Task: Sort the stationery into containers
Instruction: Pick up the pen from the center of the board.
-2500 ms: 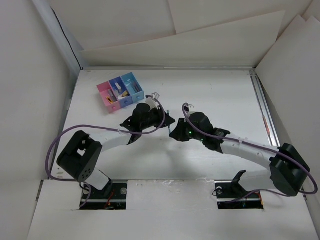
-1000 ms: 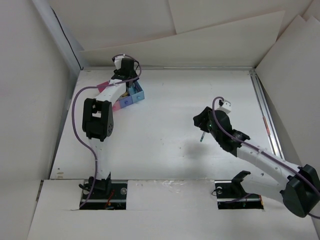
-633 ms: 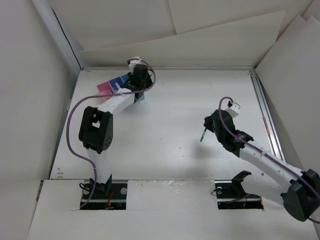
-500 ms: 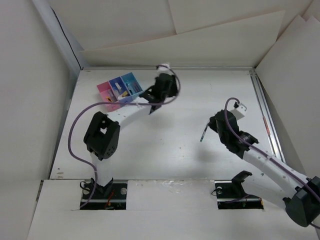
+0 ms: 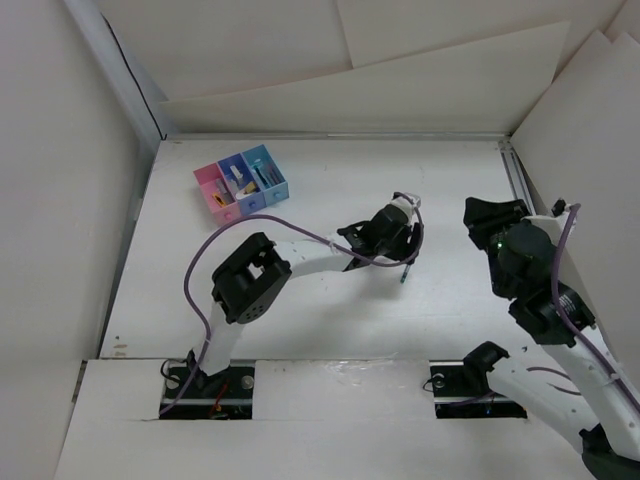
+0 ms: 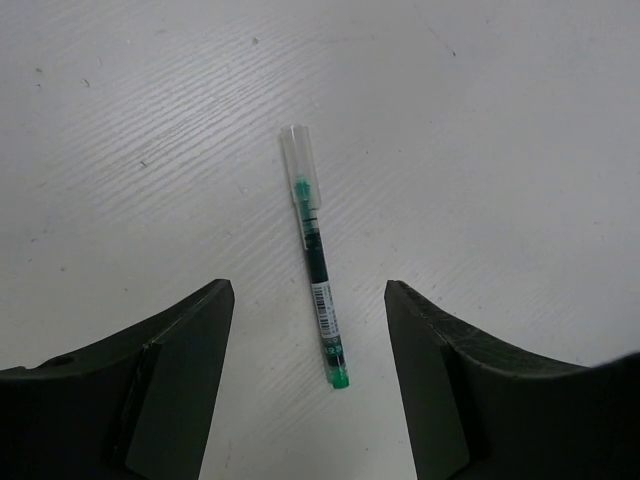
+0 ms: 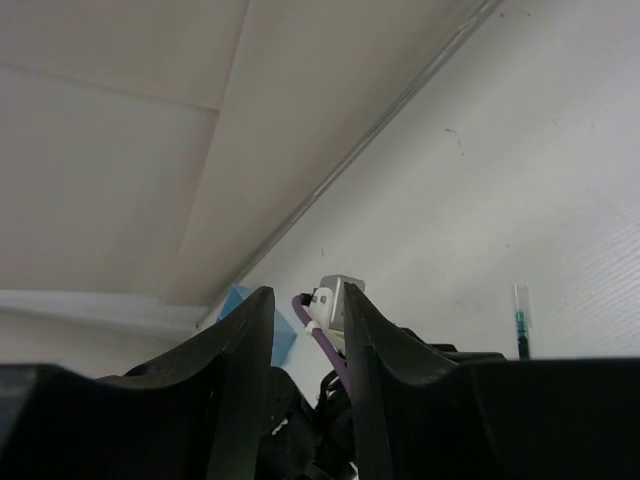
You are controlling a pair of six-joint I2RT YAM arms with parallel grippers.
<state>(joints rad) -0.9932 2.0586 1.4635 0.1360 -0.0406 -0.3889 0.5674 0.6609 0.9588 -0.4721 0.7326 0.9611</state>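
Seen from above, the left gripper's (image 6: pixel 308 295) fingers are hidden under its wrist, and what fills the containers (image 5: pixel 241 182) is too small to identify. Its fingers are spread wide, with the green pen (image 6: pixel 316 262) lying flat between them, untouched. The right gripper (image 7: pixel 308 295) is slightly parted and empty, well apart from the pen.

Your left arm (image 5: pixel 300 255) stretches right to centre, left gripper (image 6: pixel 310 320) facing down, jaws spread. Your right arm (image 5: pixel 545 300) high at right, right gripper (image 7: pixel 308 330) narrowly parted.
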